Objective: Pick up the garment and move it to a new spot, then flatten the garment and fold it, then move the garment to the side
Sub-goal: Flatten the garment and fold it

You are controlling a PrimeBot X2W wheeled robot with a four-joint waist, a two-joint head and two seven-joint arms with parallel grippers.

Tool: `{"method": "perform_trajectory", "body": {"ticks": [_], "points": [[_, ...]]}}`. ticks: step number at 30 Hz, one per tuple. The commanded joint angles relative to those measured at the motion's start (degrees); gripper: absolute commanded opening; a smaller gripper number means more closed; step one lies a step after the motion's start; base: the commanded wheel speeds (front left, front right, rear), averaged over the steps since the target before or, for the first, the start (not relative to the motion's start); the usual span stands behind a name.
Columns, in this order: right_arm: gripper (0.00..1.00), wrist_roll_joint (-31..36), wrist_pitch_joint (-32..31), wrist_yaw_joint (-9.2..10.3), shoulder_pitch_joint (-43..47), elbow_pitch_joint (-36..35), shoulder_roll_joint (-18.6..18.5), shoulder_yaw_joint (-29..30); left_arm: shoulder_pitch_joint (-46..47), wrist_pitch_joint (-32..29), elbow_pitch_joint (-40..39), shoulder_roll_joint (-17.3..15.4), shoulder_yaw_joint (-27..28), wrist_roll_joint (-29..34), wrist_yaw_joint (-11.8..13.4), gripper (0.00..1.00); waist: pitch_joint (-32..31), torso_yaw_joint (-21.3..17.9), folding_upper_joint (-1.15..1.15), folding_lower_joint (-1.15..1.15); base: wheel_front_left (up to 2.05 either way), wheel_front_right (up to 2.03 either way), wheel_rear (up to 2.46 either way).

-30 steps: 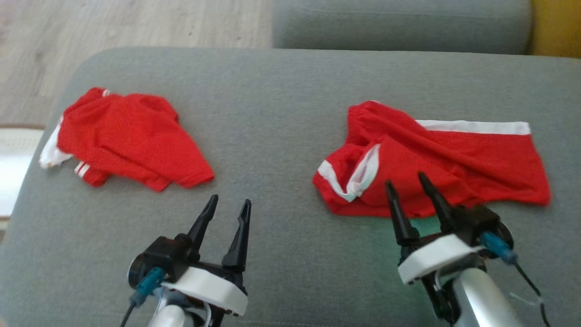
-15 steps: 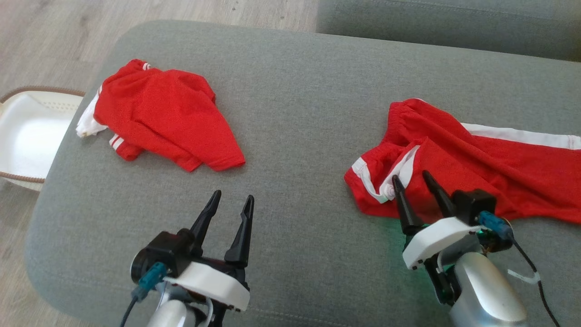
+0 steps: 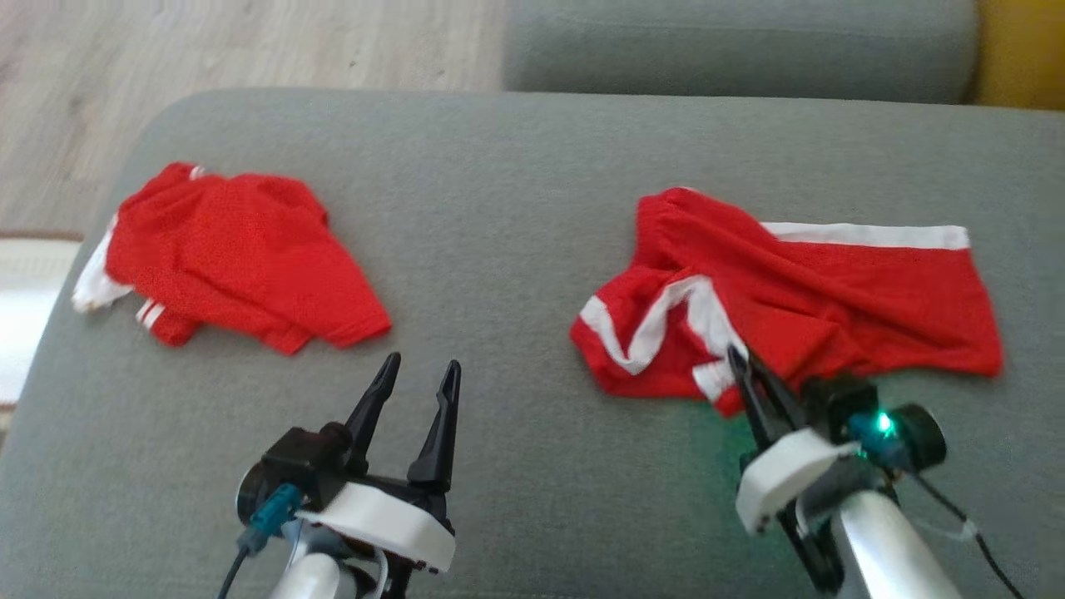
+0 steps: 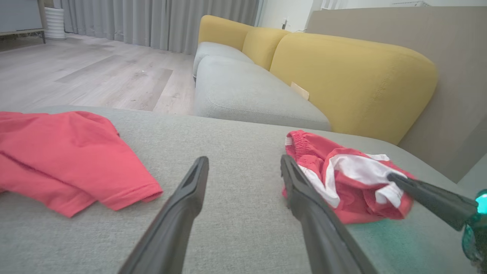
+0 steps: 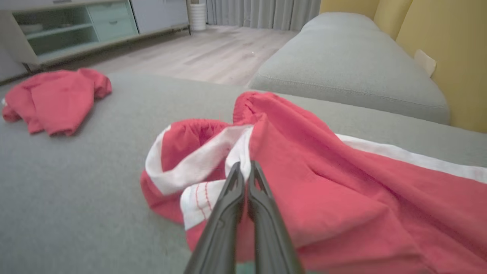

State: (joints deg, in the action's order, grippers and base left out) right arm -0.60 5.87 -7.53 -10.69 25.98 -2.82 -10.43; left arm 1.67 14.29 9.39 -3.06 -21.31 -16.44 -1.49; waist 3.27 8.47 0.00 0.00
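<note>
The garment (image 3: pixel 799 299) is a pair of red shorts with white trim, crumpled on the right of the grey cushion (image 3: pixel 507 208); it also lies across the right wrist view (image 5: pixel 304 171) and at the right of the left wrist view (image 4: pixel 342 182). My right gripper (image 3: pixel 736 359) is shut on the garment's near white-trimmed hem, fingertips pinched on the fabric (image 5: pixel 243 169). Left of it, over bare cushion, my left gripper (image 3: pixel 420 366) hangs open with nothing between its fingers (image 4: pixel 243 163).
A second red garment (image 3: pixel 233 258) lies folded at the cushion's left. A grey sofa seat (image 3: pixel 732 42) with yellow backrests (image 4: pixel 342 72) stands beyond. Wooden floor (image 3: pixel 208 50) lies past the cushion's far left edge. A white basket (image 3: pixel 21 308) sits left of the cushion.
My right gripper has shut on the garment's near hem, and the white-trimmed edge still lies on the cushion. The head camera swung aside and back. The left gripper is unchanged.
</note>
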Motion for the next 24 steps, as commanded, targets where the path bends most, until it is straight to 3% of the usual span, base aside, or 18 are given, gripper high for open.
{"method": "perform_trajectory", "body": {"ticks": [1, 4, 7, 12, 14, 24], "points": [[0.0, 1.17, -0.65, 0.04, -0.11, -2.68, -0.06, -0.93, 1.58, 0.71, -2.05, 0.18, 2.01, -0.33, 0.4, 1.0, -1.09, -1.36, 0.0, 0.0, 0.0, 0.0, 0.0], [0.0, 4.88, -4.72, 0.04, 3.59, -8.05, -1.38, -0.59, 1.15, 0.71, -2.25, 0.18, 1.98, -0.49, 0.69, 1.0, -1.88, -2.83, 0.0, 0.0, 0.0, 0.0, 0.0], [0.0, 6.44, -7.97, 0.04, 6.51, -12.3, -5.0, -0.72, 0.97, 0.71, -2.38, 0.18, 1.98, -0.58, 0.79, 1.0, -2.18, -4.01, 0.0, 0.0, 0.0, 0.0, 0.0], [0.0, 7.48, -11.1, 0.04, 9.73, -15.78, -7.9, 2.69, 1.15, 0.71, -2.39, 0.18, 1.61, -0.74, 0.69, 1.0, -2.19, -4.99, 0.0, 0.0, 0.0, 0.0, 0.0], [1.0, 7.17, -11.24, 0.04, 10.26, -16.38, -6.8, 4.67, 1.25, 0.71, -2.27, 0.18, 1.53, -0.71, 0.64, 1.0, -2.12, -5.18, 0.0, 0.0, 0.0, 0.0, 0.0], [1.0, 6.47, -4.65, 0.04, 11.02, -20.59, -0.4, 11.06, 1.87, 0.71, -1.39, 0.18, 1.69, -0.23, 0.09, 1.0, -1.95, -5.16, 0.0, 0.0, 0.0, 0.0, 0.0]]}}
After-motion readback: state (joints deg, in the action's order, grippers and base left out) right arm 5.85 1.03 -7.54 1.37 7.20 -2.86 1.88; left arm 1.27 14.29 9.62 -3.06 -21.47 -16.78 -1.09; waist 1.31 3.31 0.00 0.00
